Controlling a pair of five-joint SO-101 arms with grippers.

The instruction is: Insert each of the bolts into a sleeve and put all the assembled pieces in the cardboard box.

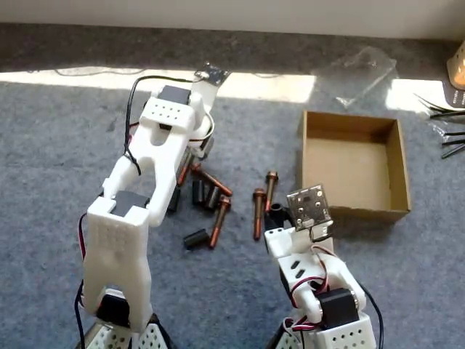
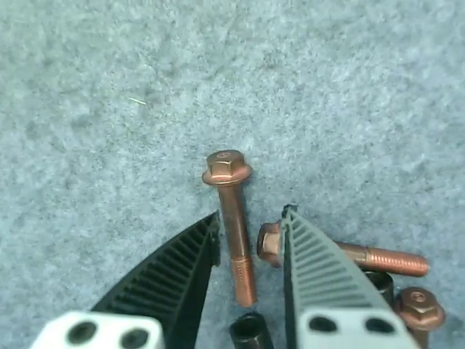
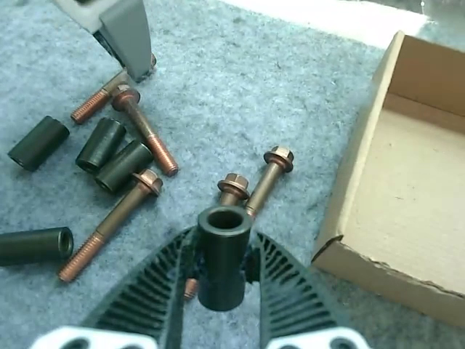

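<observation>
Score so far: 0 of 5, as I read it. The cardboard box point(image 1: 349, 171) has nothing in it, and no bolt I can see sits in a sleeve.
Right gripper point(image 3: 221, 240): clamped on 1 black sleeve point(image 3: 221, 265), held over the carpet point(image 1: 58, 131) near the box's outer wall, not above the box.
Sleeve heading: the long axis runs roughly across the fingers, with the open bore facing up. I'd say it's presented to take a bolt.
Left gripper point(image 2: 253, 214): spread apart, 1 finger on either side of a copper bolt point(image 2: 231, 218), and not pinching it as far as I can see.
Bolt heading: flat on the carpet, long axis along the gap between the fingers, hex head away from the wrist, threaded tip toward it.
Stock: 5 loose bolts point(image 3: 265, 174) and 4 loose sleeves point(image 3: 102, 144) lie scattered between the 2 arms.
Left to do: close on this bolt, feed it into the held sleeve, box the pair, then 4 more rounds.
</observation>
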